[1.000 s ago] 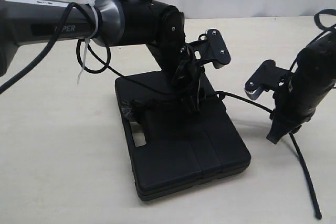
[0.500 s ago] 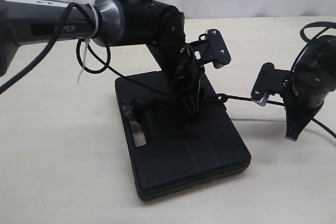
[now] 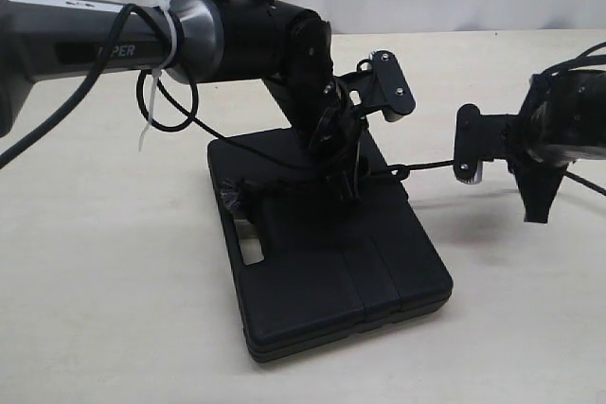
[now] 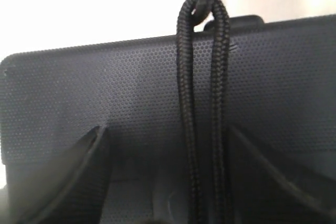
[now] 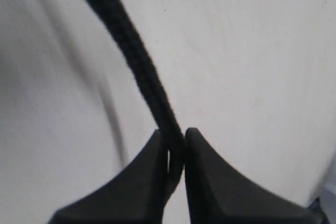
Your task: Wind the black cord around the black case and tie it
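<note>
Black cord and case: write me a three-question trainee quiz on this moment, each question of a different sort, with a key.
1. True or false: the right gripper is shut on the cord.
2. How does the case sit? A) flat on the table; B) standing on one edge; C) lifted in the air.
3. Fill in: inside the open left gripper, ___ strands of cord run side by side over the case.

Key: 1 true; 2 A; 3 two.
</note>
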You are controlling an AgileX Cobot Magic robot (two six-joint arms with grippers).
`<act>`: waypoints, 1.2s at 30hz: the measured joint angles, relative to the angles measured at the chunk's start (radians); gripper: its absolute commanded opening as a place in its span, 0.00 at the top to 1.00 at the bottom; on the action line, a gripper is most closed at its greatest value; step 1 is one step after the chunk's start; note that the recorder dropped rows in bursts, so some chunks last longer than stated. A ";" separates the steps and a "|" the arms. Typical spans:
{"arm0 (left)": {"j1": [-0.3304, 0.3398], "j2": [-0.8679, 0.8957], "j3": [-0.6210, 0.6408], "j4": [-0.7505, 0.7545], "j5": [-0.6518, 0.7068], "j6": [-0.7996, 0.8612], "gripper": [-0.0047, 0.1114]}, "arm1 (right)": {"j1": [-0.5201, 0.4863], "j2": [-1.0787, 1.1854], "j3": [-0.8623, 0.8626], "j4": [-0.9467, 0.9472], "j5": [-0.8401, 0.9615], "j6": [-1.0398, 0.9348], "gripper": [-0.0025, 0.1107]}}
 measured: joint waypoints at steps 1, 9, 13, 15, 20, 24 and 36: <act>0.000 0.000 0.000 0.000 0.000 0.000 0.46 | 0.000 0.000 0.000 -0.035 -0.003 0.002 0.56; 0.000 0.000 0.000 0.001 -0.008 0.000 0.46 | 0.000 0.000 0.000 -0.120 -0.083 0.018 0.45; 0.000 0.004 0.000 0.001 -0.039 0.000 0.46 | 0.000 0.000 0.000 -0.016 -0.125 0.022 0.45; 0.000 0.006 0.000 0.001 -0.045 0.000 0.46 | 0.000 -0.011 0.000 0.039 -0.137 0.023 0.45; 0.000 0.006 0.000 0.001 -0.051 0.000 0.46 | 0.000 -0.053 0.000 0.181 -0.141 0.023 0.45; 0.000 0.006 0.000 0.001 -0.051 0.000 0.46 | 0.000 -0.115 0.000 0.263 -0.126 0.033 0.46; 0.000 -0.008 0.000 0.001 -0.027 0.000 0.46 | 0.000 -0.333 0.000 0.488 -0.135 0.086 0.94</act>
